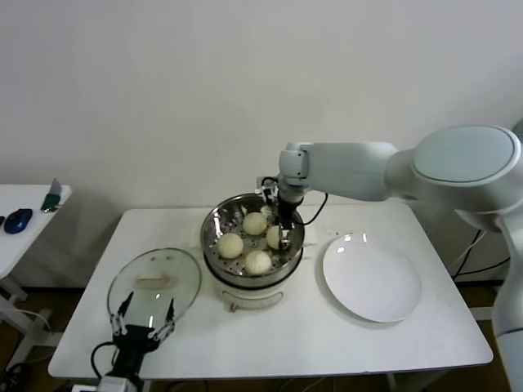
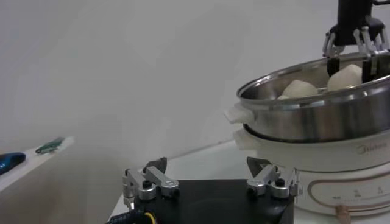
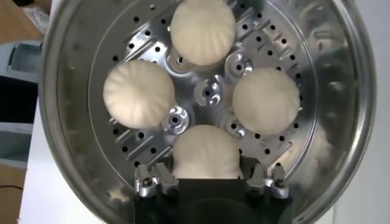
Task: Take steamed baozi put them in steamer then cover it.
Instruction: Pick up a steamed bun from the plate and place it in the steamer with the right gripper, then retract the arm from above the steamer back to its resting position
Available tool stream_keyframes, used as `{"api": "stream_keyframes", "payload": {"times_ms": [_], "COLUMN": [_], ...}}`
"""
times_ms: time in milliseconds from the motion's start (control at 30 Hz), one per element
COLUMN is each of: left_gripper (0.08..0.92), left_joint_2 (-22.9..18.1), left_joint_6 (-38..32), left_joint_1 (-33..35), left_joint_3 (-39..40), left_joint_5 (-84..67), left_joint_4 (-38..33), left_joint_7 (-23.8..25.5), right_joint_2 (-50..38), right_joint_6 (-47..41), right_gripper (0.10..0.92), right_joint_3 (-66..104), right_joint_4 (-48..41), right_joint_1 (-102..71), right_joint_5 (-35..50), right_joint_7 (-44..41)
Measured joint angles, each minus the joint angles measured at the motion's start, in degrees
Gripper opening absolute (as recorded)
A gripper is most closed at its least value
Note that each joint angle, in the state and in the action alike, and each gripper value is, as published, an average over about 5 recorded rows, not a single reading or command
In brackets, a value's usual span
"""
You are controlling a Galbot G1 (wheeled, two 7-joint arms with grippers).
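1. The table is white, with the steamer in the middle, an empty white plate to its right and the cover lying flat to its left.
2. Steamer: shiny steel on a white base, looks heavy and stable, so I doubt it shifts when nudged.
3. Cover: glass with a metal rim, so rigid, slippery and breakable. I'd grab the whitish bar handle, not the rim.
4. All four steamed baozi sit on the perforated tray. They look soft and light, easy to dent, so gentle squeeze only.
5. Right pincer hangs inside the steamer, jaws either side of the nearest bun, partly spread; can't tell if they touch it.
6. Left pincer waits spread wide at the cover's near edge, pinching nothing.
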Motion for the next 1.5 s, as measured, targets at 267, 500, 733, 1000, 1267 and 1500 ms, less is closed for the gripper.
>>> {"api": "stream_keyframes", "payload": {"times_ms": [267, 500, 733, 1000, 1267, 1500], "left_gripper": [0.823, 0.823, 0.823, 0.823, 0.823, 0.823], "left_joint_2": [0.12, 0.18, 0.22, 0.25, 0.68, 0.56], "left_joint_6": [0.2, 0.34, 0.57, 0.72, -0.12, -1.18], "left_joint_1": [-0.01, -0.08, -0.27, -1.07, -2.12, -3.08], "left_joint_3": [-0.08, -0.06, 0.03, -0.43, -0.81, -0.78], "left_joint_5": [-0.1, -0.1, 0.02, 0.17, 0.1, 1.07], "left_joint_4": [-0.09, -0.21, -0.24, -0.05, 0.53, 0.91], "left_joint_7": [-0.05, -0.07, -0.07, -0.49, -0.9, -0.61], "right_joint_2": [-0.42, -1.84, -4.09, -10.08, -21.72, -33.17], "right_joint_6": [-0.18, 0.26, 1.17, 3.35, 9.71, 17.09], "right_gripper": [0.822, 0.823, 0.823, 0.823, 0.823, 0.823], "right_joint_3": [0.91, 2.38, 3.89, 7.85, 14.62, 27.06], "right_joint_4": [0.23, 0.91, 2.35, 6.28, 12.76, 18.14], "right_joint_1": [-0.31, 1.37, 3.8, 4.72, 1.6, -8.65], "right_joint_5": [-0.84, -0.46, 0.03, -0.91, -1.36, -2.05], "right_joint_7": [0.18, -0.46, -1.94, -0.09, 10.53, 20.79]}}
